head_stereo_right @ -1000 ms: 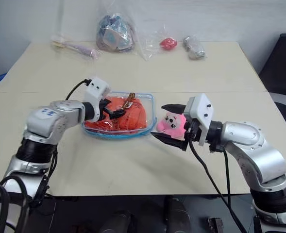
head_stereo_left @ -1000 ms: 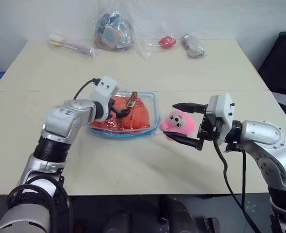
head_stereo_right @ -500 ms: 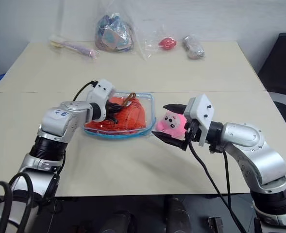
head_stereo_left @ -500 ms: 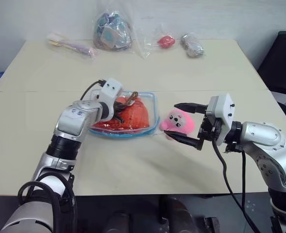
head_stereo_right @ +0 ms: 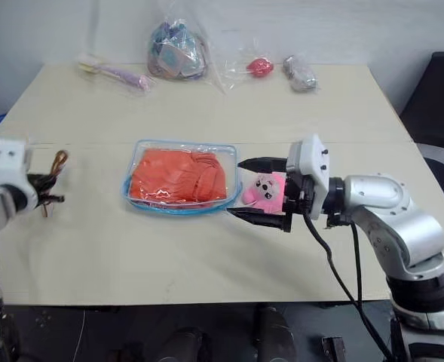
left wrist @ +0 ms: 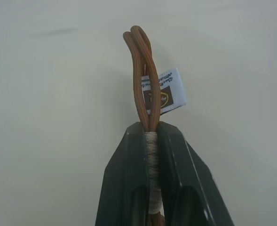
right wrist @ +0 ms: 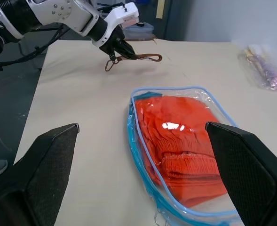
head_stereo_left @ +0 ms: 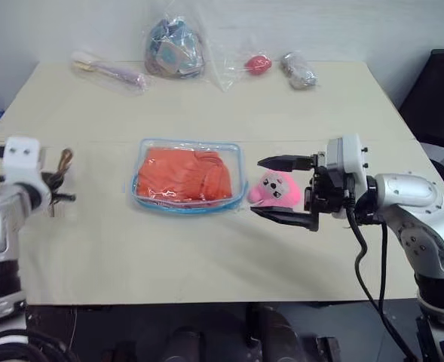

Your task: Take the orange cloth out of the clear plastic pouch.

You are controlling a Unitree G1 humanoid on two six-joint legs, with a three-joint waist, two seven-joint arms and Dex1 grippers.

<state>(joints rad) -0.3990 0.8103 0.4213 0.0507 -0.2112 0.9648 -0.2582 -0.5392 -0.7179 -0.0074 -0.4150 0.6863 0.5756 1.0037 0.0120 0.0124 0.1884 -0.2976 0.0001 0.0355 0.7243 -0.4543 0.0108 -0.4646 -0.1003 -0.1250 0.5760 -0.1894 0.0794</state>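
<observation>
Brown cord loop (left wrist: 143,70), lifted off the clear plastic pouch (head_stereo_left: 188,174), now hangs pinched in the left hand (head_stereo_right: 44,190) at the bench's (head_stereo_left: 206,249) left edge; the right hand (head_stereo_left: 286,188) stays spread; the orange cloth (head_stereo_left: 182,174) remains inside.

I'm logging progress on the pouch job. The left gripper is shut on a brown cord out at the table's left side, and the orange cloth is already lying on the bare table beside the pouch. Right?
Not quite. The orange cloth is inside the clear plastic pouch, as the right wrist view shows. The rest holds: the left gripper is shut on the brown cord at the table's left side.
</observation>
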